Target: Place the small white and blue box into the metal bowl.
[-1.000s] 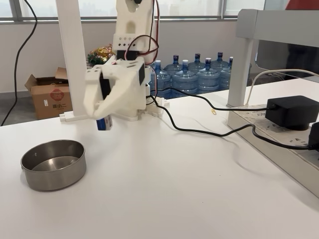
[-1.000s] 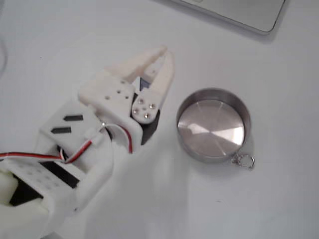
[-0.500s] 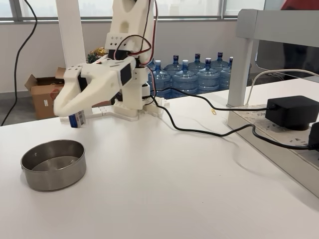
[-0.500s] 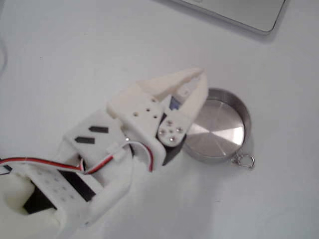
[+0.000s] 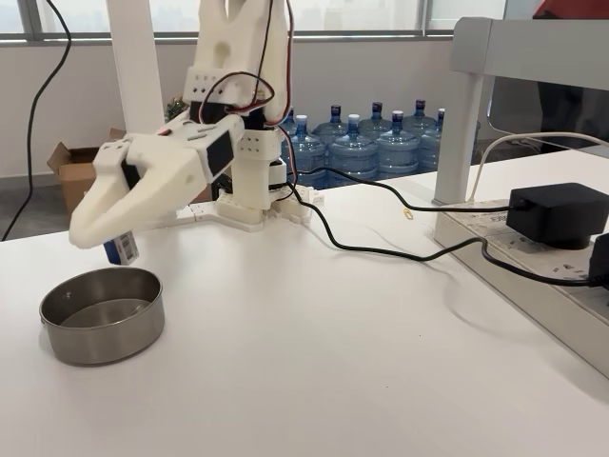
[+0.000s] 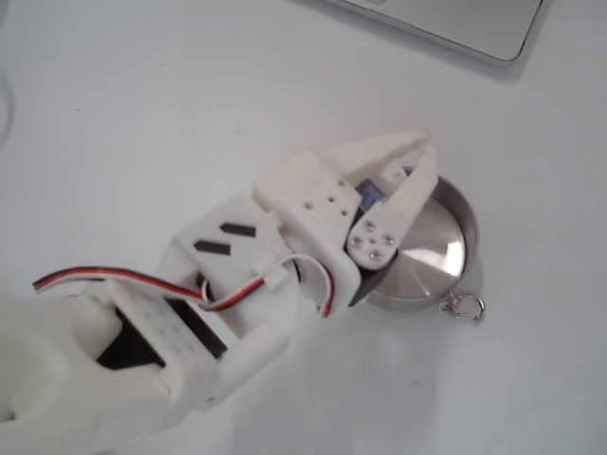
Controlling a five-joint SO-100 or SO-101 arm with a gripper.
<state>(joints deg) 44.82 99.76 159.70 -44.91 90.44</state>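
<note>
Box (image 5: 121,248) above metal bowl (image 5: 102,314)

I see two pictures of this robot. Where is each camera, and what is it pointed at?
A fixed view: low at the table's edge, facing the arm's base and windows; it sees the gripper holding the box above the bowl.
Another fixed view: overhead, looking straight down; the gripper is over the bowl, the box between its fingers.
Shared: gripper, box, bowl, white table.
</note>
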